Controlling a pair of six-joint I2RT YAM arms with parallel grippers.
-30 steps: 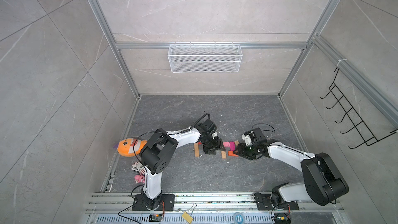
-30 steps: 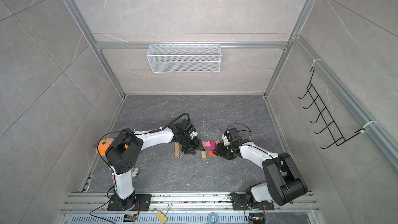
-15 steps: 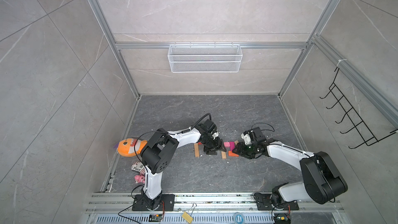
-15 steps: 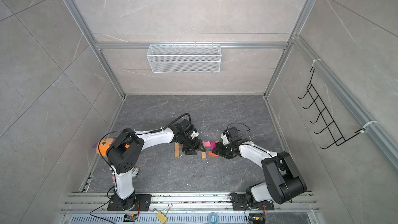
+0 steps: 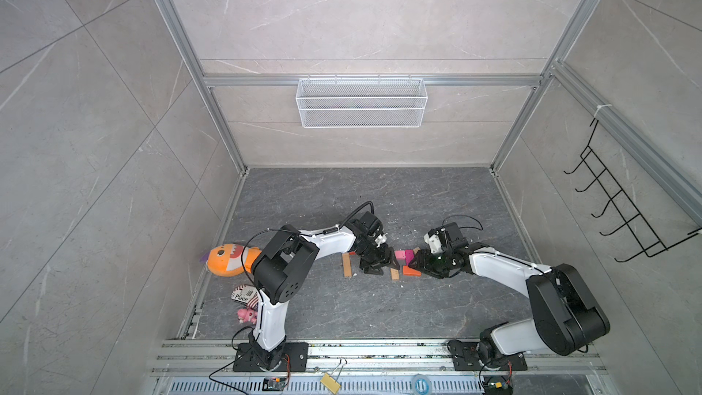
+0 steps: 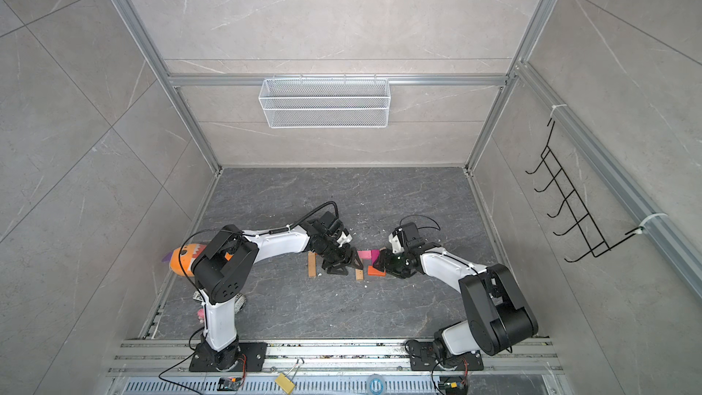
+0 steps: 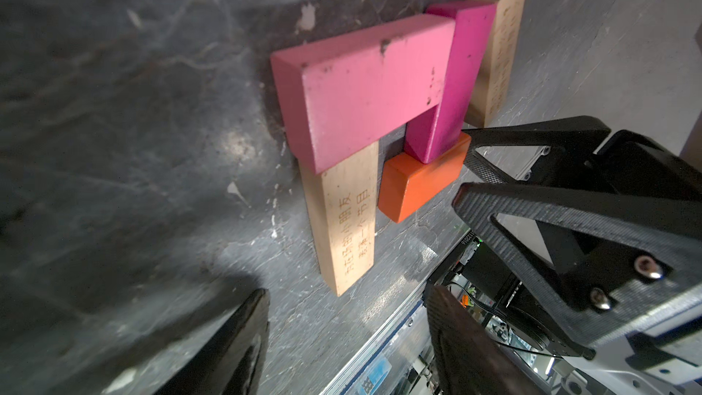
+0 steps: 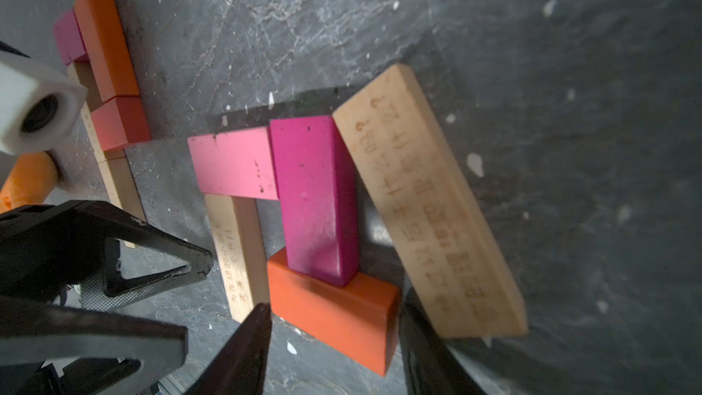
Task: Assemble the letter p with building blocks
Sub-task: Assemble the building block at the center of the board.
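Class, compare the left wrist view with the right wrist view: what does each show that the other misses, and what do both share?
Only left wrist: the right gripper seen from outside. Only right wrist: a second P, with long orange block and red block, and a white camera. Both: light pink block, magenta block, short orange block, tan stem, loose tan block.

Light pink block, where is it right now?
In a top view the light pink block lies between the left gripper and right gripper, touching a tan block and the magenta block.
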